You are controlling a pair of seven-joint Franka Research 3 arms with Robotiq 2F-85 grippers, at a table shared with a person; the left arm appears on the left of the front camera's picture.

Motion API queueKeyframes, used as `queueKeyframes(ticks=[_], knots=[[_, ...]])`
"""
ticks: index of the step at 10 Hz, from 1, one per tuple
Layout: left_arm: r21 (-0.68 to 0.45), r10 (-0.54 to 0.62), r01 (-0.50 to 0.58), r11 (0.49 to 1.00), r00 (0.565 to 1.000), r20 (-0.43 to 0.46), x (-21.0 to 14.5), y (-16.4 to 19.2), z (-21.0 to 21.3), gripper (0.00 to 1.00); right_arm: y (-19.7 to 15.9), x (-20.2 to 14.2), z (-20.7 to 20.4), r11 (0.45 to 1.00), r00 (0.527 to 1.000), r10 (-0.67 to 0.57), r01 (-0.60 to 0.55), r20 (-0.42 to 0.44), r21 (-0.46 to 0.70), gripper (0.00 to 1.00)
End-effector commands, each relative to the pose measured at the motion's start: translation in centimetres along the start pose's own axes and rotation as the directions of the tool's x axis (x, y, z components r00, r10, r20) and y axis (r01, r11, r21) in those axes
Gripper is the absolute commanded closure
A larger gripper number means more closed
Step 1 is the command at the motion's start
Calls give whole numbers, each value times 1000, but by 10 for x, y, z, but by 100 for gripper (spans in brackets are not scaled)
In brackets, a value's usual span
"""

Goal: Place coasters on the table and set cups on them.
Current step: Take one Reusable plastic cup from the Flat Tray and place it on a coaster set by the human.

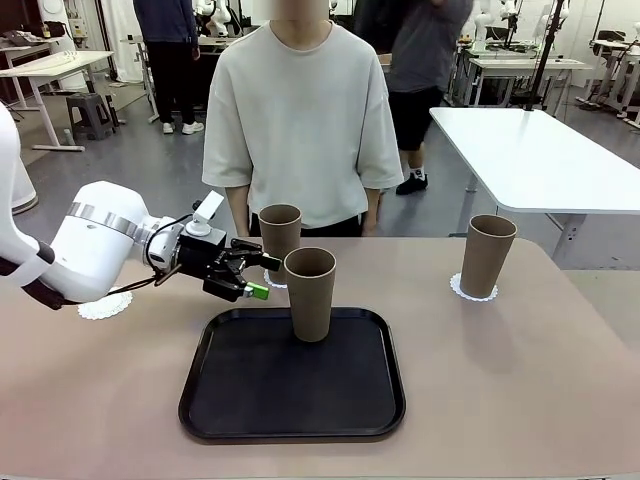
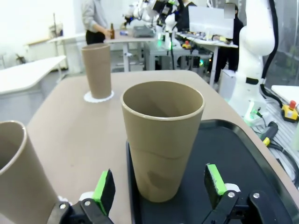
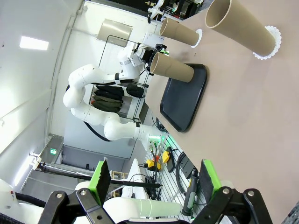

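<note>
Beige table [image 1: 520,390] in a busy lab, a person [image 1: 300,110] standing at its far edge, 3 cups and a black tray [image 1: 290,420] on it.

1 cup [image 1: 310,293] stands upright on the tray near its far rim; the left gripper [image 1: 252,276] sits just to its left with fingers spread and holding nothing, and in the left wrist view that cup [image 2: 162,140] stands between the 2 green pads [image 2: 103,190] without touching them. Another cup [image 1: 280,232] stands behind it on a coaster [image 1: 270,279], and the 3rd cup [image 1: 486,256] stands on its own coaster [image 1: 473,292] toward the right. A bare coaster [image 1: 104,305] lies at the left, partly under the left arm. The right gripper [image 3: 154,179] is raised off the table, fingers apart and empty.
</note>
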State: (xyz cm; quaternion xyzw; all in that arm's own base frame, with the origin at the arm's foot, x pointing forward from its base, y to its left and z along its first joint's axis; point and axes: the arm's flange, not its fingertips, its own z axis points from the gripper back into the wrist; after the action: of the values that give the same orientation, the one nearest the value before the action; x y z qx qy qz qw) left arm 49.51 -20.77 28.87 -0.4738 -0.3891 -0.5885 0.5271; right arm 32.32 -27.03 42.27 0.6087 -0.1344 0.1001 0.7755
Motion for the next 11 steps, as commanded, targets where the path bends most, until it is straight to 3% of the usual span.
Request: queueKeyframes(ticks=[1, 11], knots=[[-2, -32, 32, 999, 999, 26, -7, 2, -11, 0, 2, 0, 0, 1000, 1000, -18, 18, 2, -1, 0], [24, -46, 45, 999, 998, 48, -39, 1, -41, 0, 2, 0, 0, 1000, 1000, -18, 18, 2, -1, 0]])
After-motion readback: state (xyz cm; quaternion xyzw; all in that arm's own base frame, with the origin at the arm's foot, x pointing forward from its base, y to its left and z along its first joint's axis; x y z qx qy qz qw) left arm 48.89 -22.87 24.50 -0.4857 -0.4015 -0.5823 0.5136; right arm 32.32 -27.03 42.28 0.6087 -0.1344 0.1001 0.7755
